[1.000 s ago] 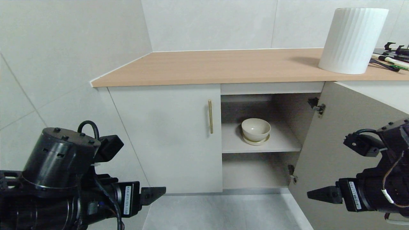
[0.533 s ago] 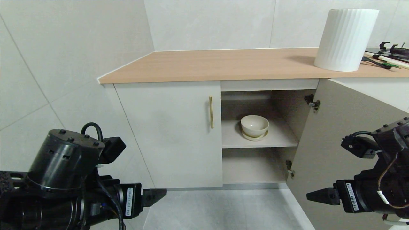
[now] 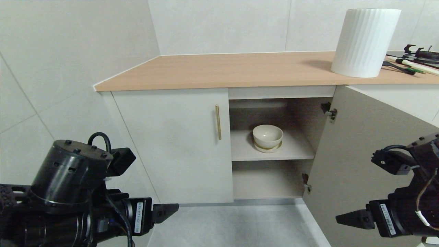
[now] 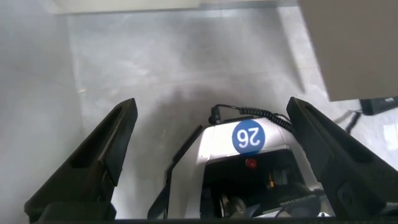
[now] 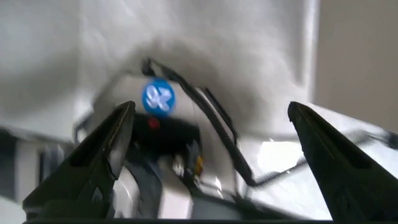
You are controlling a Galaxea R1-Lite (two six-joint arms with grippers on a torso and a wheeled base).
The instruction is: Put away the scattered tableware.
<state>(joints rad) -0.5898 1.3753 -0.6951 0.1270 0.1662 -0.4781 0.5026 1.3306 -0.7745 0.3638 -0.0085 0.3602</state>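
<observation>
Down low on the left, the left gripper [image 4: 212, 109] has its two black fingers [image 4: 106, 155] spread wide, with nothing between them but the view of grey floor tile [image 3: 236, 223] and the robot's own base. It hangs near floor level, in front of the lower corner of the closed cabinet door [image 3: 168, 144] and apart from it. The right gripper [image 5: 211, 109] is likewise spread wide and holds nothing. It sits low on the right, in front of the inner face of the open cabinet door [image 3: 349, 154], and whether it touches that door cannot be told.

Between the two doors the cabinet stands open. On its middle shelf [image 3: 298, 151] a cream bowl [image 3: 268, 135] rests upright on a small saucer [image 3: 267, 149], toward the left half of the shelf and well apart from both grippers. The shelf below [image 3: 264, 181] lies in shade. The closed door bears a slim upright brass handle [image 3: 218, 122] along its edge next to the opening.

Above runs a wooden countertop [image 3: 223, 70] set into the tiled corner. Toward its right end stands a tall white ribbed canister [image 3: 364, 43], and just beyond that lie a few long utensils [image 3: 411, 63], too small to name one by one.
</observation>
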